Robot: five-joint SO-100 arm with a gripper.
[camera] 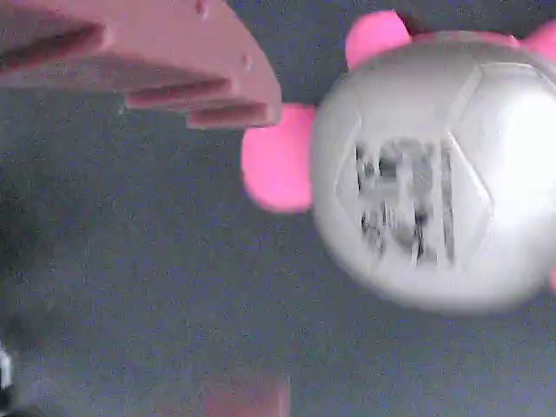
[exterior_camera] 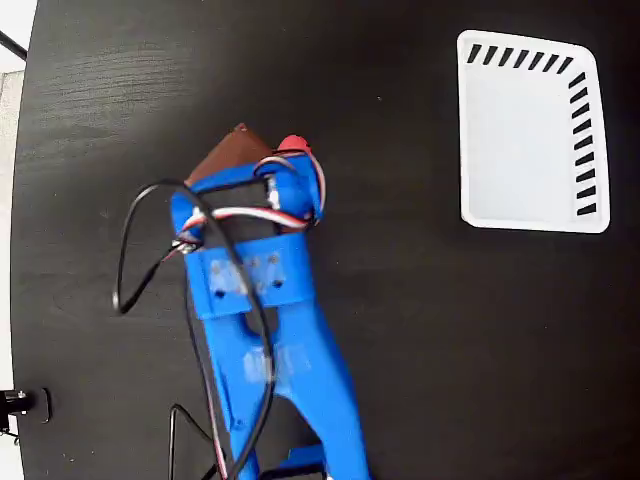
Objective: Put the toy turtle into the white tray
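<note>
The toy turtle (camera: 426, 174) fills the right of the wrist view, its pale domed shell carrying a dark printed mark, with pink-red limbs around it. From above, only a red bit of the turtle (exterior_camera: 292, 145) shows beside the arm's tip. My gripper (camera: 261, 252) is open well above the table. One brown finger (camera: 148, 52) runs along the top and the other tip (camera: 248, 395) shows at the bottom edge. The turtle lies just past the fingertips, untouched. The gripper (exterior_camera: 255, 152) is left of centre, and the white tray (exterior_camera: 530, 135) lies far to its right with nothing in it.
The blue arm (exterior_camera: 265, 330) reaches up from the bottom edge over the black table (exterior_camera: 420, 330), with black cables (exterior_camera: 130, 250) looping to its left. The table's left edge (exterior_camera: 18, 200) runs down the picture's left side.
</note>
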